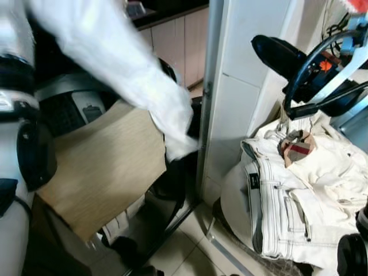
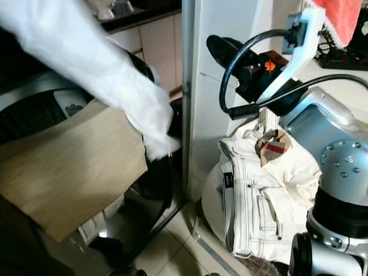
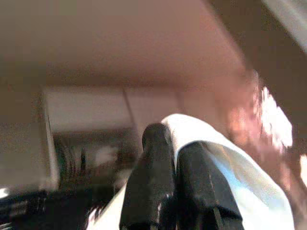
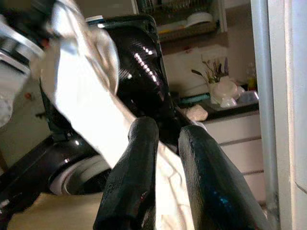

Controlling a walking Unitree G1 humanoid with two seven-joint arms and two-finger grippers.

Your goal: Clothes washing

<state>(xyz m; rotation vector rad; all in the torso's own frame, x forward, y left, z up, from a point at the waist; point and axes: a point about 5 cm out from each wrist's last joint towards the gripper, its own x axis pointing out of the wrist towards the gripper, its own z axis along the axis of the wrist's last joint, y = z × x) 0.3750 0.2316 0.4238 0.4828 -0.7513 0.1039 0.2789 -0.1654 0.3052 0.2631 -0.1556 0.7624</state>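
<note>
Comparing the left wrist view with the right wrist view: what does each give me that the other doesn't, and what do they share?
Left wrist view alone: the left gripper shut on the white garment, with a blurred pale cabinet front behind.

Right wrist view alone: the right gripper with a gap between its fingers, the garment beyond them, the glossy black washer lid raised behind, a counter with a vase of flowers, and a dish rack above.

Shared: the same white garment, held by the left gripper, and each gripper's pair of black fingers up close.
</note>
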